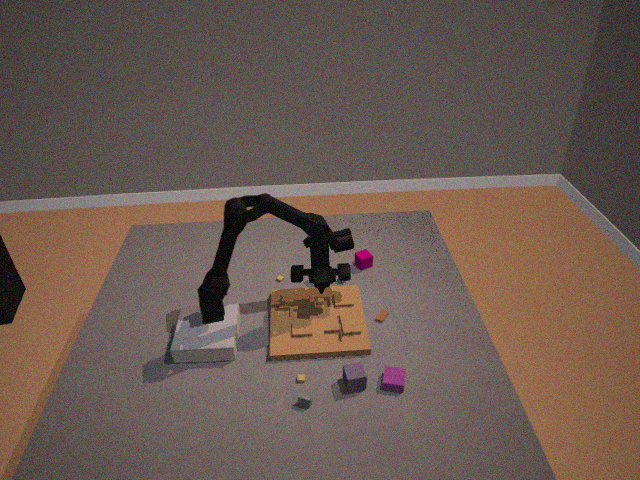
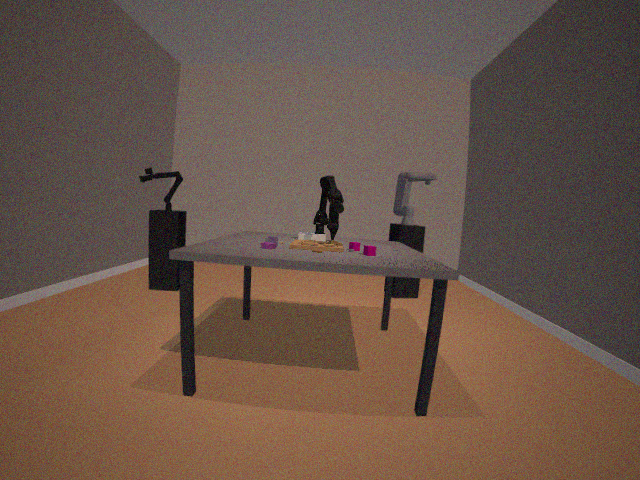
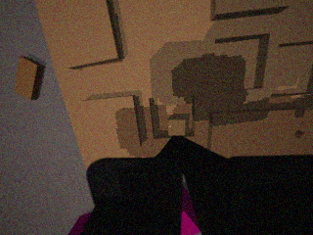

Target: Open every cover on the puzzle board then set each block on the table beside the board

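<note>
The tan puzzle board (image 1: 281,341) (image 2: 305,244) (image 3: 73,24) carries covers and raised strips. Which covers are open is hard to tell in the shadow. My gripper (image 1: 321,291) (image 2: 332,239) (image 3: 176,140) is shut and empty, tip down above the board's back part, near a small light tan square (image 3: 177,127) among raised strips. A purple block (image 1: 354,377), a magenta-purple block (image 1: 393,379) and a small grey block (image 1: 303,401) rest in front of the board. Behind it is a magenta cube (image 1: 363,259) (image 2: 369,250); another magenta cube (image 2: 354,246) is hidden in the top view.
A small orange-brown piece (image 1: 382,315) (image 3: 26,77) lies right of the board. Small tan pieces lie in front (image 1: 301,378) and behind. The white base box (image 1: 204,341) stands left of the board. Two other arms stand on black pedestals beyond the table.
</note>
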Robot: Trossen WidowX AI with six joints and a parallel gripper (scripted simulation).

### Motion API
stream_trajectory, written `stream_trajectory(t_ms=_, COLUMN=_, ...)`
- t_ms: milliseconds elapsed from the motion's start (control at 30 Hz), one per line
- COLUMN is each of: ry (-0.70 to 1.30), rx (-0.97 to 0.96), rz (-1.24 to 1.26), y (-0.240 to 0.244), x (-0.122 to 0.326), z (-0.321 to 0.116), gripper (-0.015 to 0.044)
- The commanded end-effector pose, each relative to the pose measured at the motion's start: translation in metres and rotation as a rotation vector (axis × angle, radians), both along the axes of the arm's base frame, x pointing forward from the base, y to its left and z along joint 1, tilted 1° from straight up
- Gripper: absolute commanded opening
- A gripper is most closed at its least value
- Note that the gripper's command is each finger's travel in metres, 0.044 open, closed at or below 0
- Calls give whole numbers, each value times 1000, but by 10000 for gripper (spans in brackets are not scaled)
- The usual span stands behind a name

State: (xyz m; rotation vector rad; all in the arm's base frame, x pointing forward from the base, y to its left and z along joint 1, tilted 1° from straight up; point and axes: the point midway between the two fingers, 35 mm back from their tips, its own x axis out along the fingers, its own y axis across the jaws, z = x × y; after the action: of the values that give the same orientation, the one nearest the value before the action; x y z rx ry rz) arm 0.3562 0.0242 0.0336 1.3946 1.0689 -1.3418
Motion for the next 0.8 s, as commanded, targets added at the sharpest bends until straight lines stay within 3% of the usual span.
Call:
stream_trajectory(t_ms=0, ry=17, rx=-4, rz=-4, y=-1, x=-4, z=-17, gripper=0)
stream_trajectory(t_ms=767, ry=17, rx=-4, rz=-4, y=0, x=-4, z=-30, gripper=0)
